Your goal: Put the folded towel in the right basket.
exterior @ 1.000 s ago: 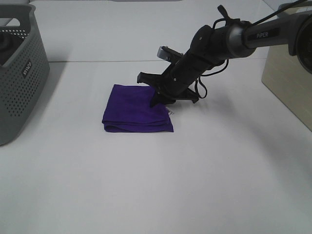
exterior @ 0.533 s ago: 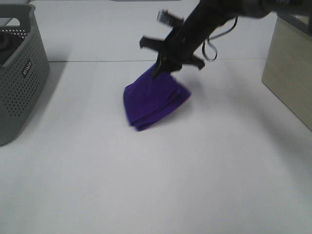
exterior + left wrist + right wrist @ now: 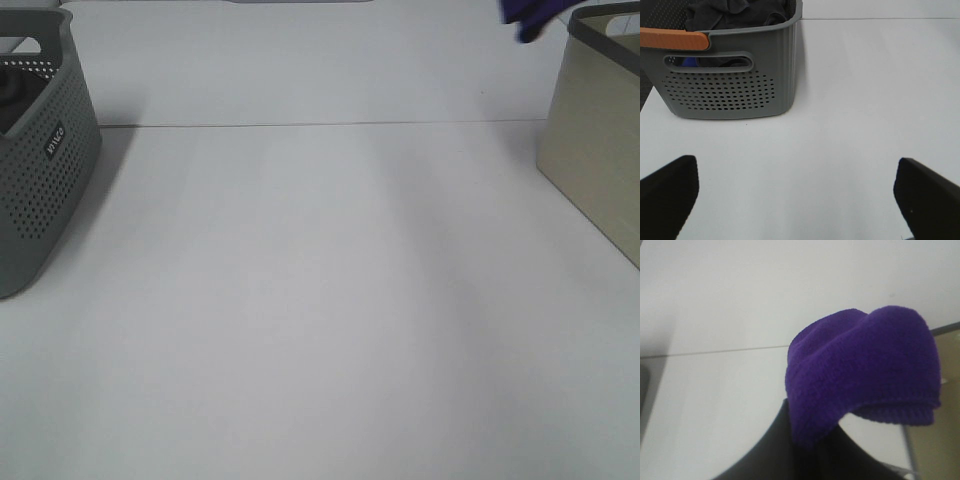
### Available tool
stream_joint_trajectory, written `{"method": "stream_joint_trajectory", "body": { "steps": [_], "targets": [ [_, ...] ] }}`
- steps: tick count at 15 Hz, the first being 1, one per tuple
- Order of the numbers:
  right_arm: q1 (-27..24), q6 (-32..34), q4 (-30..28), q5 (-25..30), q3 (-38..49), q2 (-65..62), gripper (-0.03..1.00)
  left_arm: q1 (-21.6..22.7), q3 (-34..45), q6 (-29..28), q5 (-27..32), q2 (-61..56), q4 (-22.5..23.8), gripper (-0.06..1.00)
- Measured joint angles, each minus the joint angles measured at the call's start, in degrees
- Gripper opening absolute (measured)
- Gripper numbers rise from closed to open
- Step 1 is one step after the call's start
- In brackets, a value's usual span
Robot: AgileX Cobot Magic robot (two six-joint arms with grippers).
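The folded purple towel hangs from my right gripper, which is shut on it; the jaws are hidden under the cloth. In the exterior high view only a purple corner of the towel shows at the top edge, just left of the beige right basket. The right arm itself is out of that view. My left gripper is open and empty, its two dark fingertips spread wide above the white table.
A grey perforated basket with dark clothes stands at the left edge; it also shows in the left wrist view with an orange handle. The beige basket's rim shows beside the towel in the right wrist view.
My right gripper has lifted the purple towel off the table and carried it up and right, to the top edge near the beige basket. The arm has left the exterior view.
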Motion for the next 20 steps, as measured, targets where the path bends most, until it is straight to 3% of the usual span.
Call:
{"method": "stream_joint_trajectory", "body": {
  "steps": [2,5,9,13,14,18,20],
  "targets": [
    [-6.88,-0.06,-0.74,0.17,-0.06,-0.46,0.05,0.00,0.00,0.00,0.00,0.00,0.00,0.99],
    [-11.40,-0.06,-4.35,0.34,-0.06,0.63,0.05,0.00,0.00,0.00,0.00,0.00,0.00,0.99],
    [-11.80,0.52,-11.29,0.46,-0.06,3.61,0.05,0.00,0.00,0.00,0.00,0.00,0.00,0.99],
    [-11.80,0.74,-13.24,0.74,-0.06,5.27,0.77,0.00,0.00,0.00,0.00,0.00,0.00,0.99],
    [-11.80,0.74,-13.35,0.74,-0.06,5.27,0.88,0.00,0.00,0.00,0.00,0.00,0.00,0.99],
    [-11.80,0.17,-10.71,0.80,-0.06,5.27,0.95,0.00,0.00,0.00,0.00,0.00,0.00,0.99],
    [-9.40,-4.24,-6.70,0.80,-0.06,4.64,0.96,0.00,0.00,0.00,0.00,0.00,0.00,0.99]
  ]
}}
